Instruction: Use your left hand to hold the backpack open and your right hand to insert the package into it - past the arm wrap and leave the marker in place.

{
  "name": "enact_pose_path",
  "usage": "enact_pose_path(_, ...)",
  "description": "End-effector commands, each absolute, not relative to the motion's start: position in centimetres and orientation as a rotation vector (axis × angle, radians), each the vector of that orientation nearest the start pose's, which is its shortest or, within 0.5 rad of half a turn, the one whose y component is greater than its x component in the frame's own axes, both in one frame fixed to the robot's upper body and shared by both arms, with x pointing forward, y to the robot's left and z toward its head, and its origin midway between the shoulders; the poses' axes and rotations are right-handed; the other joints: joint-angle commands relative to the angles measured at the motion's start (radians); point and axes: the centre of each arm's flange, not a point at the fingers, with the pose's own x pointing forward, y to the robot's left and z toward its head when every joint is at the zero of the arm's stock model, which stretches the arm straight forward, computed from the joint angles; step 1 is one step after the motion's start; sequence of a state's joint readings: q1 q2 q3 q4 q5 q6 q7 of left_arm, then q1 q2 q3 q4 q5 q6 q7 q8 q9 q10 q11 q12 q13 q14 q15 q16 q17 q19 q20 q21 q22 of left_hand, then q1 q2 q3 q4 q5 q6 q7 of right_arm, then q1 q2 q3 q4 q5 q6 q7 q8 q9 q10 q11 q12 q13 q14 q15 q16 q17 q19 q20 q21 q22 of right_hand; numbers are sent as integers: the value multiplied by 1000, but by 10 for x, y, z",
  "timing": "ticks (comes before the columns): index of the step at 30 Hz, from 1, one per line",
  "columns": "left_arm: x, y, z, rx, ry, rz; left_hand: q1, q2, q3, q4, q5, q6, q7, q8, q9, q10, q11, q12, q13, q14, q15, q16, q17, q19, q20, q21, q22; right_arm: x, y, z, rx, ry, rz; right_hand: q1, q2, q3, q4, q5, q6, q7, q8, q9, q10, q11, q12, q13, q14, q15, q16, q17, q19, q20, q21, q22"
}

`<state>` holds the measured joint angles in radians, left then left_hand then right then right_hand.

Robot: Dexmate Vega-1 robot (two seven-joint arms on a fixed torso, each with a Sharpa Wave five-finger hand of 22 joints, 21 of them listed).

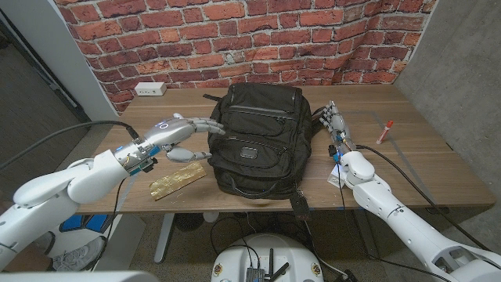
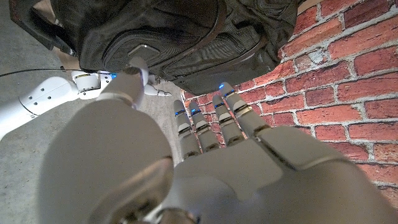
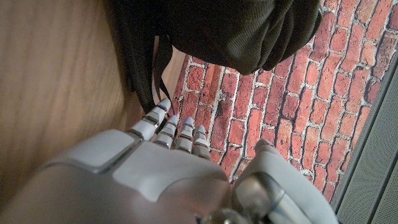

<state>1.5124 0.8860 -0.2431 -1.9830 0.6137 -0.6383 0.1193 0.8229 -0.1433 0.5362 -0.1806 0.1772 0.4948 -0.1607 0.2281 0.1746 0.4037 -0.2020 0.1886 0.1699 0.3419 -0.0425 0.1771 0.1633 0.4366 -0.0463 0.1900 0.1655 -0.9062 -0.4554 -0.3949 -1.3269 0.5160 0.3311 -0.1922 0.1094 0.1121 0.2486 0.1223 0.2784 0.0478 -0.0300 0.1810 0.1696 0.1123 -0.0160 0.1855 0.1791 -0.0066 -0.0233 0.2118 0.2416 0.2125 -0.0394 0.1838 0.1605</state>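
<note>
Brick wall behind and a wooden table in front of us: at the middle sits the black backpack, lying on its back and, as far as we can tell, not yet opened. We judge it is centred so that both arms reach it. Just to its left, flat on the wood, lies the gold package, which our right hand must carry across, so we judge that step is not yet begun. Our left hand hovers over the package with fingers spread and holding nothing, fingertips almost at the bag's left side, posed to take hold of its opening. Our right hand stands on its edge beside the bag's right flank, fingers straight, close together and empty. Well to the right lies the red marker, apart from everything, easy to leave alone
</note>
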Motion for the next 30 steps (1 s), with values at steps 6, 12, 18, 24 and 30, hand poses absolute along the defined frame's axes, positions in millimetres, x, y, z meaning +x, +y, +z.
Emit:
enact_pose_path(6,403,312,-41,1697,-1147,-47,36,-12,-31,2,-5,-17,-4,-15,4,-18,7,-10,2,5,-173,-4,2,4,-167,1,4,651,-267,-64,35,-582,52,1,25,8,-1,-2,0,-2,3,4,7,-3,4,3,1,-5,3,3,10,-22,4,6)
enact_pose_path(12,399,313,-48,1733,-1179,9,45,-15,-52,5,-6,-41,-4,-24,4,-33,6,-13,2,-7,-173,-6,2,-5,-168,-4,4,652,-267,-64,37,-581,47,-1,25,10,-1,-2,0,-1,3,4,7,-3,4,3,1,-7,3,3,10,-21,4,6)
enact_pose_path(18,398,312,-53,1767,-1187,23,66,-17,-67,2,-4,-59,-5,-28,5,-50,5,-14,2,-21,-174,-8,2,-19,-168,-8,3,653,-267,-64,40,-581,41,-2,24,12,-1,-3,0,-1,3,4,8,-2,4,3,2,-5,4,3,10,-22,4,6)
enact_pose_path(24,398,309,-57,1818,-1189,30,79,-14,-76,3,-4,-74,0,-30,5,-61,12,-14,2,-27,-173,-7,2,-28,-169,-10,3,655,-266,-65,46,-582,38,-4,24,12,-1,-3,0,-1,4,4,8,-2,4,3,2,-6,4,4,10,-22,4,6)
enact_pose_path(30,398,307,-63,1843,-1189,41,88,-14,-82,4,-4,-86,2,-33,5,-70,14,-15,2,-30,-172,-7,2,-34,-168,-10,3,655,-266,-65,46,-584,37,-5,24,14,0,-4,0,-1,4,4,9,-2,4,3,1,-7,4,4,10,-21,4,6)
